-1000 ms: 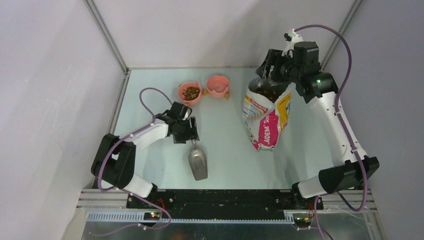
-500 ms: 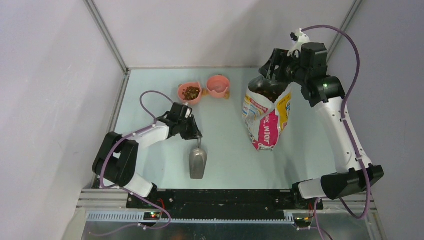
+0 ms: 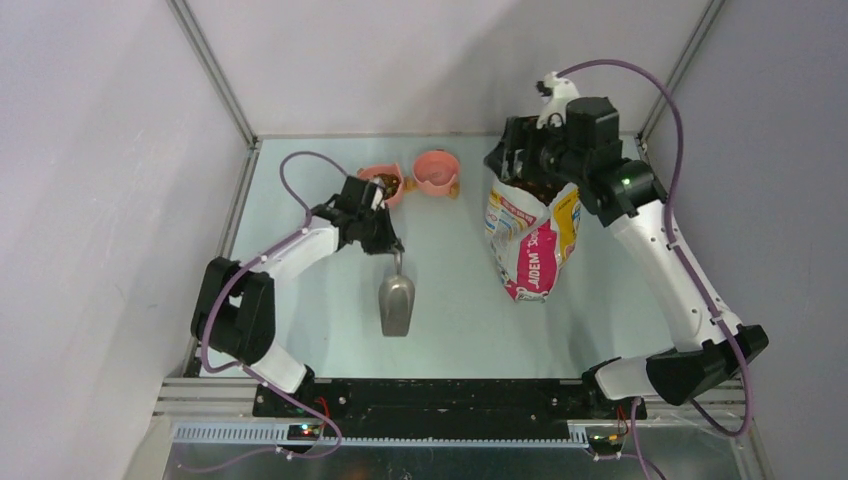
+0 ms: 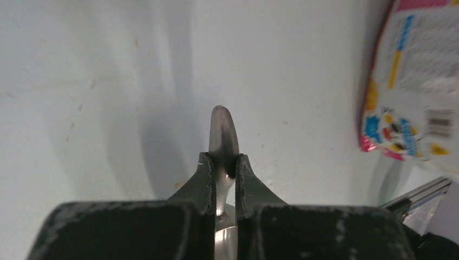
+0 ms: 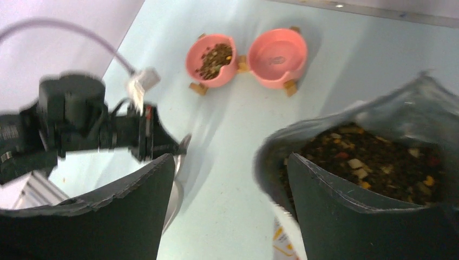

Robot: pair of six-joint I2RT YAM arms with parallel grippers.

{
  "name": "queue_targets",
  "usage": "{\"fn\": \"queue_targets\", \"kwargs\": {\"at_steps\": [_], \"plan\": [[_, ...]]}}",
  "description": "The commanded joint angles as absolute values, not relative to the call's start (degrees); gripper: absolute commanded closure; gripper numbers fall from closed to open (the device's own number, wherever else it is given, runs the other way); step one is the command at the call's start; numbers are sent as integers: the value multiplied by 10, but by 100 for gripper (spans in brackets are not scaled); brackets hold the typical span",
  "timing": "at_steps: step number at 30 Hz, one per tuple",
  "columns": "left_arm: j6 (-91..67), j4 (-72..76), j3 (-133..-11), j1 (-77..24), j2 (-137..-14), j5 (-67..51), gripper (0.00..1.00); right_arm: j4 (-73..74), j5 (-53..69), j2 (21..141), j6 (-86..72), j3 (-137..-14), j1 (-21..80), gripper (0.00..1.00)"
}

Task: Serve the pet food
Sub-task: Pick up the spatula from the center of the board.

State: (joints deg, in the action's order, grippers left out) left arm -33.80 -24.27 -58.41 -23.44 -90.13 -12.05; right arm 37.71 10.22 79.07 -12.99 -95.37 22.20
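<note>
Scoop [image 3: 396, 303] in hand, bag [image 3: 528, 245] open.
Top view: my left fingers [image 3: 386, 244] are clamping the scoop's handle; pet food [image 3: 388, 184] is lying in the left pink bowl [image 3: 368, 172] and inside the bag standing on the desk [image 3: 450, 300]. Left wrist: those fingers are pinching the handle tightly. Right wrist: my right fingers [image 5: 352, 216] are gaping wide at the bag's mouth.

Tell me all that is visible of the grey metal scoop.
The scoop is grey, shiny metal, with a deep rounded bowl and a thin flat handle ending in a rounded tip. Its bowl points toward the arm bases and looks empty. It lies left of the printed bag. The left gripper is shut on the handle, whose tip pokes out past the fingers. Whether it rests on the table or hangs just above it cannot be told.
</note>
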Motion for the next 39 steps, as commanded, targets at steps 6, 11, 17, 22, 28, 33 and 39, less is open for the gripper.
{"fn": "queue_targets", "kwargs": {"at_steps": [6,11,17,22,28,33,39], "plan": [[-369,-350,-761,-207,-881,-82,100,292,77,766,-129,-874,371,19],[-413,-363,-806,-193,-858,-69,100,288,50,814,-171,-848,425,26],[-473,-333,-836,-172,-823,-90,100,255,45,899,-107,-867,473,23],[-500,-321,-845,-152,-815,-131,100,292,57,966,-112,-924,479,25],[-505,-298,-831,-149,-798,-164,100,271,56,998,-147,-935,474,56],[-474,-273,-819,-148,-790,-194,83,234,90,984,-155,-916,458,100],[-356,-276,-825,-140,-774,-244,19,219,258,948,-137,-904,391,100]]}}
